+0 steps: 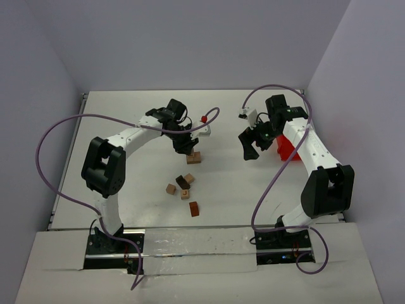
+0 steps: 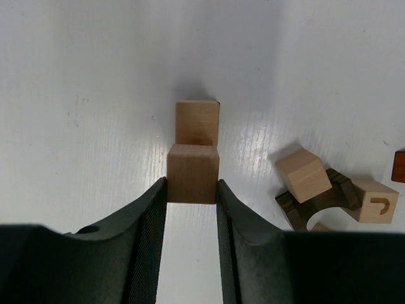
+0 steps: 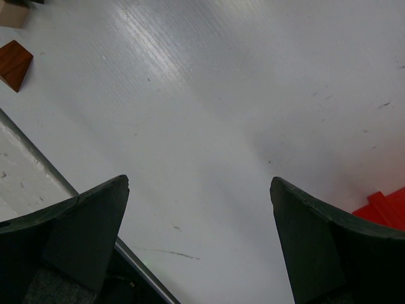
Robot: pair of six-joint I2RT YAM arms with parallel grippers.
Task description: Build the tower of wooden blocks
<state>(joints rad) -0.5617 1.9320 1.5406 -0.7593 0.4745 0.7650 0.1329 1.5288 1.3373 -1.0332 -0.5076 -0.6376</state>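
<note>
My left gripper (image 2: 193,183) is shut on a light tan cube (image 2: 193,173), gripped by its sides at the fingertips. A second tan cube (image 2: 197,121) sits on the table just beyond it, touching or partly under it; I cannot tell whether they are stacked. From above, the left gripper (image 1: 183,145) stands over that block spot (image 1: 195,156). Loose pieces lie nearer: a tan cube (image 1: 171,189), a dark brown arch (image 1: 183,182), a lettered cube (image 1: 185,194) and a reddish-brown block (image 1: 194,208). My right gripper (image 1: 252,147) is open and empty above bare table (image 3: 199,183).
A red bin (image 1: 288,149) sits by the right arm, its corner showing in the right wrist view (image 3: 386,206). In the left wrist view a tan cube (image 2: 303,174), the dark arch (image 2: 316,204) and a marked cube (image 2: 377,200) lie right of the fingers. Purple cables loop over both arms.
</note>
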